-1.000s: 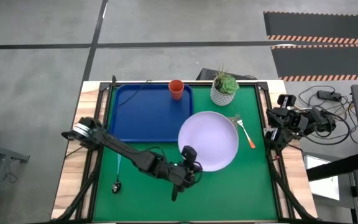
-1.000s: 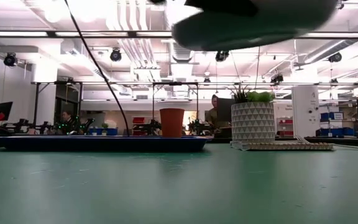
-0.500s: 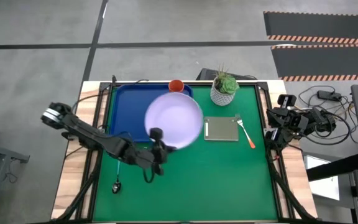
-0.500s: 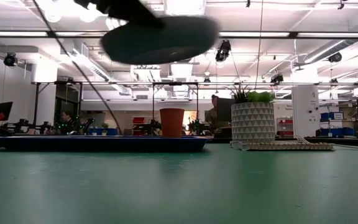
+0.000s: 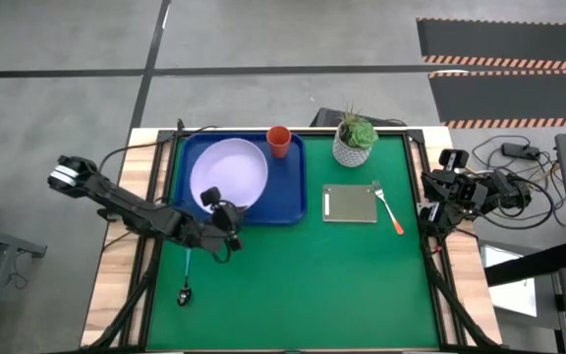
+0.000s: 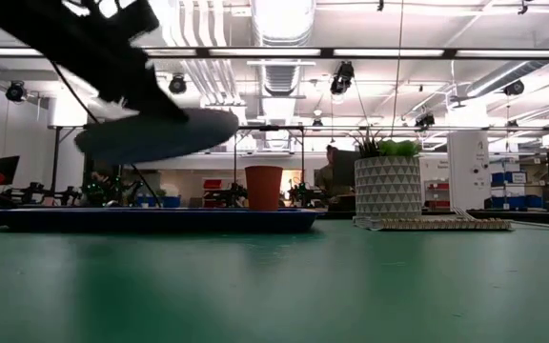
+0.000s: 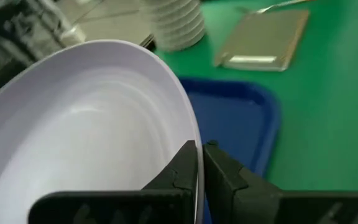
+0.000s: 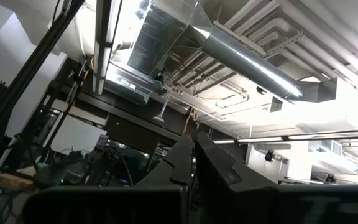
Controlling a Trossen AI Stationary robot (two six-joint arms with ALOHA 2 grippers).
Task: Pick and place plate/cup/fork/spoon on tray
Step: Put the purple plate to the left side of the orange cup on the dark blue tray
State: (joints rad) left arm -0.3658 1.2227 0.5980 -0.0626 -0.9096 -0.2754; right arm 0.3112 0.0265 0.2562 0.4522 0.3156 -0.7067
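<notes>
While the spoon (image 5: 186, 287) lay untouched on the green mat (image 5: 303, 295) at the left, the left gripper (image 5: 211, 208) had carried the plate (image 5: 229, 177) leftward off the grey pad (image 5: 350, 204) and across to the tray (image 5: 288, 202), its fingers clenched on the near rim. In the low view the plate (image 6: 156, 135) hung tilted above the tray (image 6: 160, 219), not yet set down. By my reckoning only lowering and letting go remained. The cup (image 5: 278, 141) stood on the tray's far edge. Further right, the fork (image 5: 388, 208) waited beside the pad, and the right gripper (image 5: 432, 208) sat parked at the table's edge, fingers pressed together.
</notes>
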